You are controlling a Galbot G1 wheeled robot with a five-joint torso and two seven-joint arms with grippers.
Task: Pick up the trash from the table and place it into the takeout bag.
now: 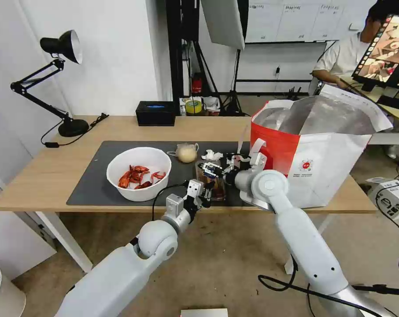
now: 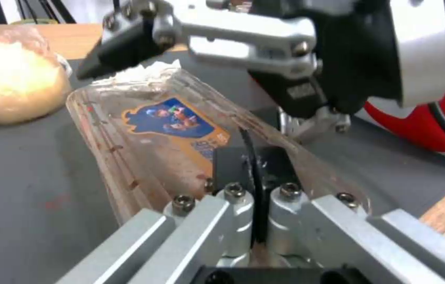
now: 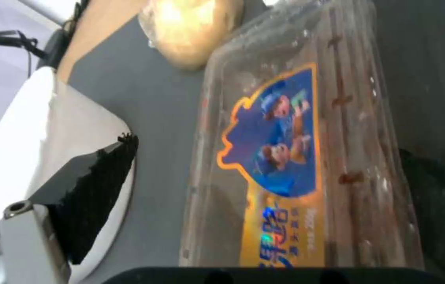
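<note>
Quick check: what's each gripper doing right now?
Left gripper: shut on the near edge of the clear plastic tray.
Right gripper: open, fingers straddling the tray's far end.

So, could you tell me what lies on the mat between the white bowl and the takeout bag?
The clear hinged plastic tray, in the head view.

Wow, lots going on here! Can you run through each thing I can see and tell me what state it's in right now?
Takeout bag: upright, mouth open.
White bowl: upright on the mat, holding red shells.
Clear tray: lid closed, between both grippers.
Knotted bag: tied shut, on the mat.
Tissue: crumpled.
Left gripper: shut on the tray's edge.
Right gripper: open around the tray.
</note>
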